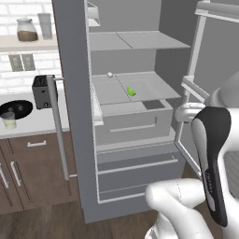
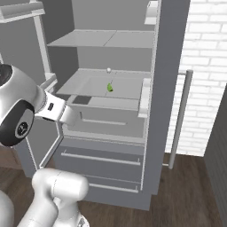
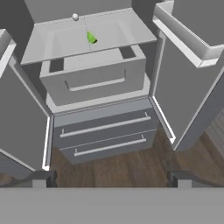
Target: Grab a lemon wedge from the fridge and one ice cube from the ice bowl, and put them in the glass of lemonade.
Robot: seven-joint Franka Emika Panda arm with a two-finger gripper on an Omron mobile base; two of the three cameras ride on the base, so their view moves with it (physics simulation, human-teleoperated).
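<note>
Still: fingers [image 3: 112, 178] spread, empty; lemon wedge [image 3: 91, 37] far ahead on fridge [image 3: 105, 127] shelf.

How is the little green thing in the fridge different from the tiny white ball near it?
The lemon wedge is yellow-green and pointed; the white ball is pale and round. The lemon wedge is a bit bigger. The lemon wedge lies near the shelf's middle; the white ball sits farther back. Both rest on the same grey shelf inside the open fridge.

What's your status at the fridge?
Gripper open, empty, short of the fridge. Both doors open. Lemon wedge on middle shelf, untouched. Small white ball behind it; path looks clear.
</note>
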